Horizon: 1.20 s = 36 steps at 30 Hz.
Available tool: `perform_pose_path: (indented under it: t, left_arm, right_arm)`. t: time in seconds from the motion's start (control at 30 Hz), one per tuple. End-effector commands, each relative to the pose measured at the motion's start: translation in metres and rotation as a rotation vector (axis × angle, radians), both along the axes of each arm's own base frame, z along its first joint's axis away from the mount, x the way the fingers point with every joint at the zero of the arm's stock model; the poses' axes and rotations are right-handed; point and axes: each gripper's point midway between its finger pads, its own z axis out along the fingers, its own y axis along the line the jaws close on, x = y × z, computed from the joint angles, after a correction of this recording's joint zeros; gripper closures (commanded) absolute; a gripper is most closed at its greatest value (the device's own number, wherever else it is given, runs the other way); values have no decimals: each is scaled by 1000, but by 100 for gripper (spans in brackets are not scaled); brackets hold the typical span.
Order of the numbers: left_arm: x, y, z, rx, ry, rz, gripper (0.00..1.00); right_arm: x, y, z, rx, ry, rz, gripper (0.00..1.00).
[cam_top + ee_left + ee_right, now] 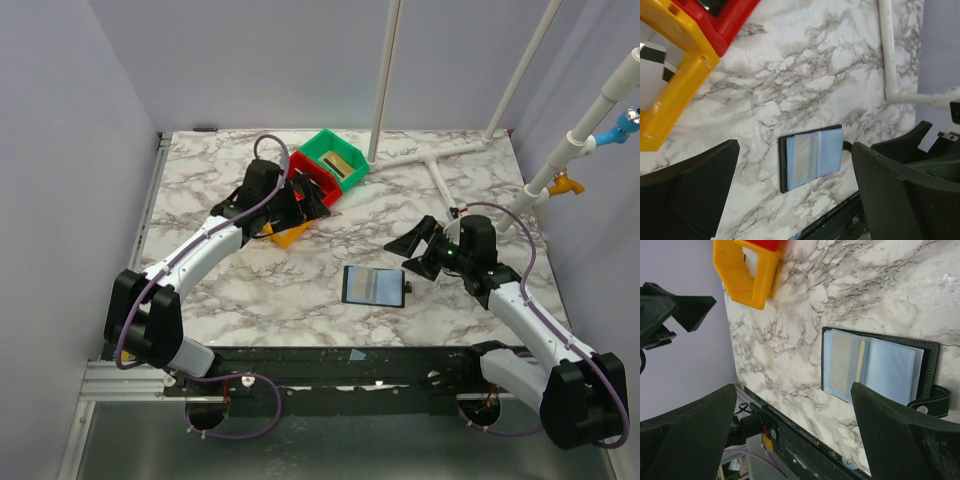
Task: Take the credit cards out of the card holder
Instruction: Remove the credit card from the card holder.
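The left end effector (795,147) and right end effector (793,387) gape wide, empty; the card holder (374,285) lies unfolded on the surface (250,290), so its credit cards (860,360) look reachable.

The card holder (374,285) lies open and flat on the marble tabletop (220,290), right of centre towards the near edge. The right end effector (410,252) hovers just beyond it, jaws spread. The left end effector (303,208) hangs over the red bin (318,178) and yellow bin (289,237), with the green bin (325,145) behind them at the far side
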Motion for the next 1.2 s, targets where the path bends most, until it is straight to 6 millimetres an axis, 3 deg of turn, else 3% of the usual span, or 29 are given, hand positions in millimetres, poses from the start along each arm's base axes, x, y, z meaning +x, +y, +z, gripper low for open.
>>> perform_pose_path:
  t: [0.0,0.37,0.63,0.73,0.9,0.97,1.17]
  left_arm:
    - [-35,-24,-17,19,33,-136,1]
    - [-84,-66,-60,17,139,-319,2]
    - [-99,-88,-75,-5,189,-396,4]
    - [-103,-95,-79,-13,204,-421,20]
    - [-109,-105,-85,-39,235,-454,70]
    - [-110,-108,-88,-40,244,-459,82]
    - [-108,-113,-101,-28,266,-468,100]
  right_arm:
    - [5,-9,-5,-60,-2,-30,0]
    - [-1,-5,-25,-108,45,-17,3]
    - [-4,4,-37,-131,70,-2,5]
    - [-6,5,-41,-137,79,1,5]
    - [-6,6,-43,-145,82,4,5]
    - [-6,7,-43,-150,82,4,6]
    - [-9,11,-49,-171,92,11,7]
